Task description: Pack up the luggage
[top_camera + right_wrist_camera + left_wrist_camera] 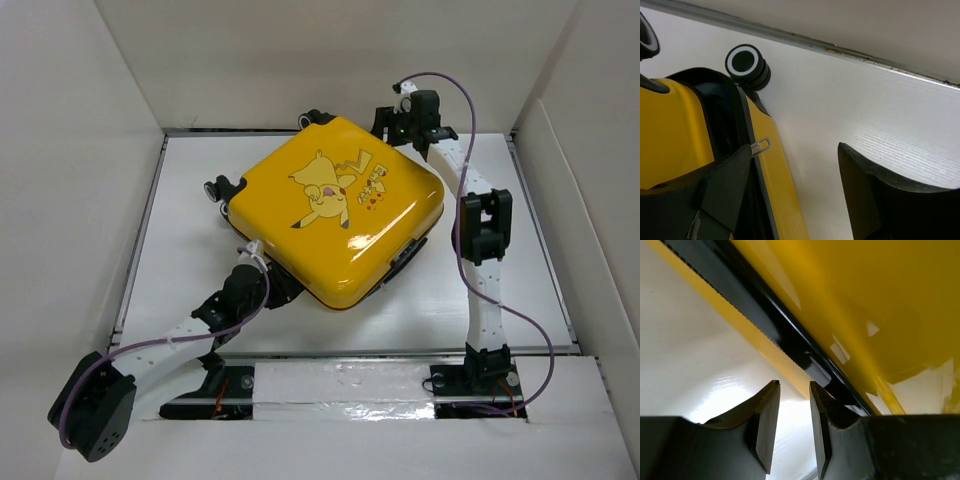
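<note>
The yellow suitcase [335, 205] with the Pikachu print lies flat on the white table, lid down and print up. My left gripper [268, 284] is at its near-left corner. In the left wrist view my left gripper [794, 385] has a narrow gap with nothing in it, and the black zipper band [765, 315] runs just beyond the right fingertip. My right gripper [402, 128] is at the far right corner. In the right wrist view my right gripper [794, 147] is wide open, its left finger lying over the seam beside a metal zipper pull [761, 146]. The seam [722, 107] gapes dark there.
A black wheel with a white ring [745, 62] sticks out at the far corner, and more wheels [222, 188] show on the left side. White walls [80, 150] box in the table on three sides. A metal strip [850, 54] runs along the back wall.
</note>
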Robot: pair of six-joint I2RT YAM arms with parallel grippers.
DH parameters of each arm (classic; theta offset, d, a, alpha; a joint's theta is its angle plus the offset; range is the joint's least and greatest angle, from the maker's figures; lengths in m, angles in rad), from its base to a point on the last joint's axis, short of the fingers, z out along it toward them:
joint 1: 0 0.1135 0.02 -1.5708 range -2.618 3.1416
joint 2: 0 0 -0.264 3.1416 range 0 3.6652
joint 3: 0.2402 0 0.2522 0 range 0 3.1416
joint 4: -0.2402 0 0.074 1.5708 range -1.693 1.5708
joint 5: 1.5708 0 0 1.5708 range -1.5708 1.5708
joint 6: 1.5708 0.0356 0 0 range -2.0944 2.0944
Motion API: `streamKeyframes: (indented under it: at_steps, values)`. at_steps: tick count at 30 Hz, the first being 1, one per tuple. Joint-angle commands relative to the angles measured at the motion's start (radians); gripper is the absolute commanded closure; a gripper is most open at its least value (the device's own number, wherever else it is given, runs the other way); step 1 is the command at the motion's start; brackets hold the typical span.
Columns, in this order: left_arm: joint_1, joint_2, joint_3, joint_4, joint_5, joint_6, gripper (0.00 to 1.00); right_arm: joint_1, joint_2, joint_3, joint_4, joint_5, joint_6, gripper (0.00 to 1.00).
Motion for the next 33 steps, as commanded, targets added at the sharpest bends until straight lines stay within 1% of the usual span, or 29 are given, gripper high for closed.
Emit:
streamKeyframes:
  at_steps: [1,3,4,5,6,7,9,10,11,12,13,14,15,16,17,18,19,20,21,22,23,24,25,26,28,29,30,31,33]
  values:
    - [-0.018,0.001,0.087,0.161,-0.001,0.017,0.72,0.200,-0.089,0.009,-0.108,-0.251,0.091,0.22]
    - [-0.004,0.012,0.141,0.118,-0.034,0.046,0.72,0.191,-0.182,-0.050,-0.051,-0.231,0.119,0.19]
    - [0.028,0.017,0.153,0.111,-0.046,0.052,0.71,0.177,-0.219,-0.080,0.012,-0.228,0.128,0.18]
    - [0.051,0.018,0.163,0.112,-0.034,0.054,0.71,0.166,-0.258,-0.153,0.046,-0.227,0.135,0.14]
    - [0.068,0.023,0.173,0.130,-0.022,0.056,0.72,0.142,-0.299,-0.188,0.079,-0.219,0.155,0.12]
    - [0.079,0.026,0.180,0.136,-0.005,0.054,0.71,0.128,-0.378,-0.220,0.140,-0.221,0.162,0.11]
    - [0.079,0.031,0.204,0.135,0.000,0.057,0.71,0.082,-0.459,-0.309,0.187,-0.239,0.165,0.06]
    - [0.079,0.031,0.210,0.132,0.003,0.057,0.71,0.067,-0.545,-0.342,0.227,-0.243,0.160,0.03]
    - [0.079,0.031,0.215,0.130,0.003,0.056,0.71,0.048,-0.593,-0.381,0.250,-0.247,0.157,0.03]
    - [0.079,0.022,0.215,0.136,0.004,0.053,0.71,0.031,-0.646,-0.486,0.276,-0.245,0.159,0.03]
    - [0.079,0.017,0.215,0.140,0.006,0.045,0.71,-0.002,-0.702,-0.555,0.375,-0.244,0.169,0.03]
    - [0.079,0.009,0.213,0.140,0.008,0.043,0.71,-0.018,-0.827,-0.637,0.433,-0.239,0.178,0.08]
    - [0.079,0.000,0.218,0.140,0.006,0.040,0.71,-0.032,-0.894,-0.800,0.489,-0.233,0.194,0.12]
    - [0.079,-0.003,0.221,0.135,0.004,0.040,0.70,-0.042,-0.961,-0.880,0.552,-0.225,0.194,0.17]
    - [0.079,-0.009,0.224,0.132,0.004,0.039,0.70,-0.042,-1.108,-0.959,0.564,-0.213,0.189,0.50]
    - [0.079,-0.012,0.227,0.132,0.007,0.036,0.70,-0.042,-1.185,-1.041,0.574,-0.178,0.182,0.74]
    - [0.079,-0.015,0.230,0.133,0.011,0.034,0.70,-0.021,-1.268,-1.225,0.604,-0.150,0.177,0.86]
    - [0.079,-0.018,0.230,0.132,0.012,0.034,0.70,0.043,-1.351,-1.324,0.627,-0.117,0.175,1.00]
    - [0.079,-0.021,0.232,0.127,0.014,0.034,0.70,0.080,-1.519,-1.422,0.644,-0.019,0.180,1.00]
    - [0.079,-0.023,0.232,0.123,0.015,0.037,0.70,0.117,-1.601,-1.605,0.665,0.026,0.179,1.00]
    - [0.079,-0.023,0.235,0.115,0.014,0.042,0.70,0.147,-1.679,-1.687,0.666,0.081,0.185,1.00]
    - [0.079,-0.029,0.239,0.091,0.011,0.052,0.70,0.189,-1.817,-1.759,0.658,0.136,0.195,1.00]
    - [0.079,-0.034,0.236,0.080,0.001,0.057,0.70,0.201,-1.876,-1.812,0.571,0.220,0.203,1.00]
    - [0.079,-0.037,0.235,0.074,0.000,0.060,0.70,0.201,-1.925,-1.881,0.530,0.239,0.194,0.93]
    - [0.079,-0.052,0.220,0.063,-0.008,0.062,0.70,0.211,-2.025,-1.935,0.461,0.206,0.198,0.85]
    - [0.079,-0.057,0.215,0.061,-0.008,0.057,0.70,0.211,-2.040,-1.978,0.469,0.166,0.200,0.71]
    - [0.079,-0.061,0.210,0.064,-0.006,0.054,0.70,0.211,-2.051,-1.993,0.485,0.120,0.197,0.65]
    - [0.079,-0.061,0.210,0.066,0.001,0.048,0.70,0.211,-2.053,-2.002,0.473,0.100,0.209,0.60]
    - [0.079,-0.061,0.218,0.068,0.007,0.046,0.70,0.221,-2.037,-2.032,0.485,0.100,0.211,0.58]
